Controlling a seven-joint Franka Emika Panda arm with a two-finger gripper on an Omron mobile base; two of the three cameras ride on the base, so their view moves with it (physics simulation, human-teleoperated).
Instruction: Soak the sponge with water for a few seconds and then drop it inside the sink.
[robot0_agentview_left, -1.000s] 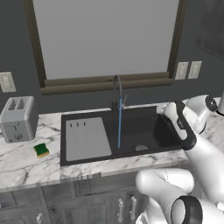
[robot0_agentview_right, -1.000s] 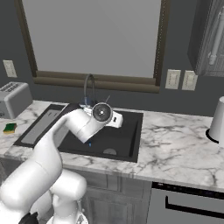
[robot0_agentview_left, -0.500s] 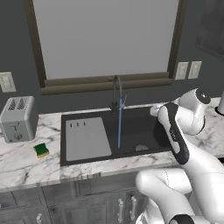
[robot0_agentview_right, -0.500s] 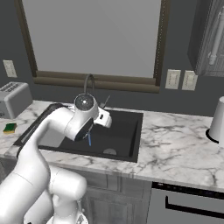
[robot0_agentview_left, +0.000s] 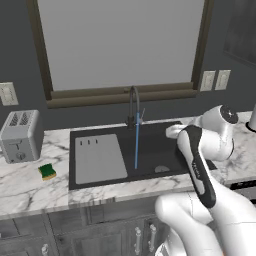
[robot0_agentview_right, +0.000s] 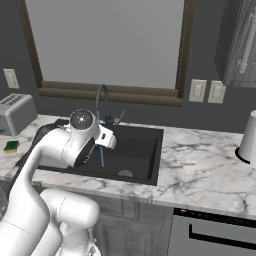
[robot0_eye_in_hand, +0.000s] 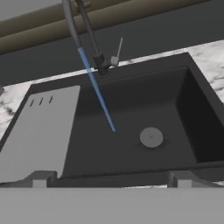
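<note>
The arm has swung leftward over the sink, its claw apart and empty. Water runs; the sponge lies untouched on the table beside the toaster, so fetching comes next.

No readable text anywhere. Toaster, wall switch plates and sink carry no legible labels, brands or numbers. Arm's dark strip shows nothing legible.
</note>
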